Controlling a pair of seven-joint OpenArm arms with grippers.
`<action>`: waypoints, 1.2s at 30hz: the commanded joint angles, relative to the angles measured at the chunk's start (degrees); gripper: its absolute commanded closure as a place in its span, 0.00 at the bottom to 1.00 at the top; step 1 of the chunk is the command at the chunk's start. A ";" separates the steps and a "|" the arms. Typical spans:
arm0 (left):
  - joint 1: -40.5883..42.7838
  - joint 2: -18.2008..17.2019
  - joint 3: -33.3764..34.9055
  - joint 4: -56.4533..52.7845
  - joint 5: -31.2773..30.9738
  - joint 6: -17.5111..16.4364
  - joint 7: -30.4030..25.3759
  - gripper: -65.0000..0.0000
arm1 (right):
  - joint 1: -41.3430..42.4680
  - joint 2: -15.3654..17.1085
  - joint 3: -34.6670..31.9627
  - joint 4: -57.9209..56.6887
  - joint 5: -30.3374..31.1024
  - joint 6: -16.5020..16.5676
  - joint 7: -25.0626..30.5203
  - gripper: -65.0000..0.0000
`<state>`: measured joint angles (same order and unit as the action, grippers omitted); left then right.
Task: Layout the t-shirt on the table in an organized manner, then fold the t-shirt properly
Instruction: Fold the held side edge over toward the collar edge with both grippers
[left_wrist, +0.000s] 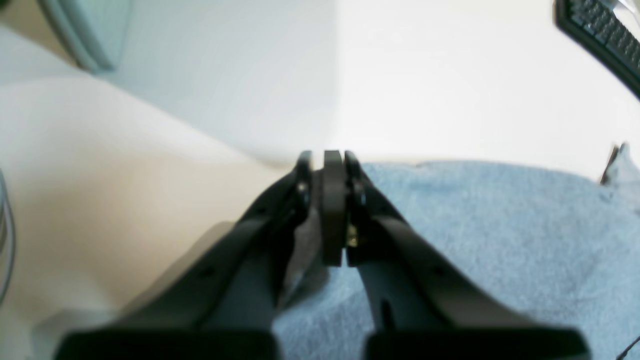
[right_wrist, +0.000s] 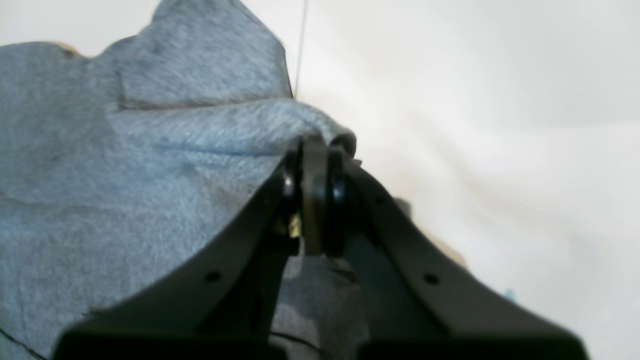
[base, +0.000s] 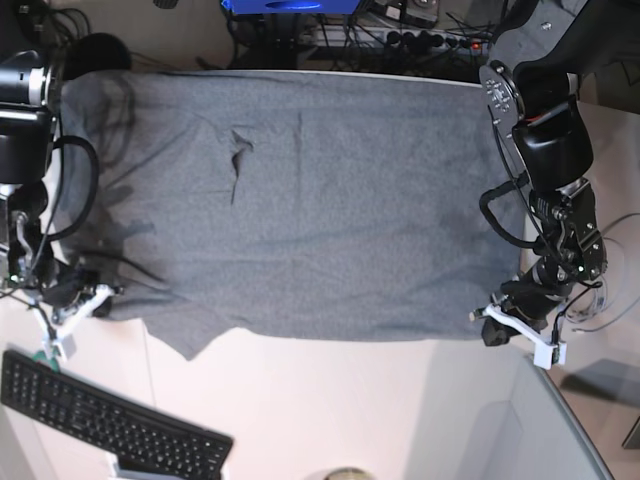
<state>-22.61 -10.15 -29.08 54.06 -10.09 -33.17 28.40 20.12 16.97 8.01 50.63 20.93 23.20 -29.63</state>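
Spreading between the two claws, the large heather-grey knit t-shirt (base: 300, 210) lies nearly flat on the wide white surface (base: 350, 400), one small pucker left well inside the cloth. The left claw (left_wrist: 332, 165) is pinched together on the shirt's near corner; the right claw (right_wrist: 320, 150) is clamped on a bunched fold at its own corner. Uneven pulling could drag that pucker into a crease or tear a corner free. Sleeves and neckline are hard to make out; a black keyboard (base: 105, 420) sits beyond the right claw.
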 joint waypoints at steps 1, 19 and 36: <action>-0.38 -0.62 -0.15 1.37 -0.95 -0.37 -1.28 1.00 | 1.55 1.27 0.12 0.23 0.65 0.40 1.45 0.98; 16.24 -0.53 -0.15 20.09 -1.12 -1.43 6.89 1.00 | -3.64 6.37 -8.23 4.88 0.74 4.18 -0.83 0.99; 18.26 -3.34 -5.69 21.94 -6.48 -5.47 10.67 1.00 | -10.58 7.60 -2.43 15.79 0.74 4.18 -8.92 0.99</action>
<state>-3.31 -12.62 -34.48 74.98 -15.90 -38.65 40.34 8.51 23.24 5.15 65.47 21.41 27.09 -39.07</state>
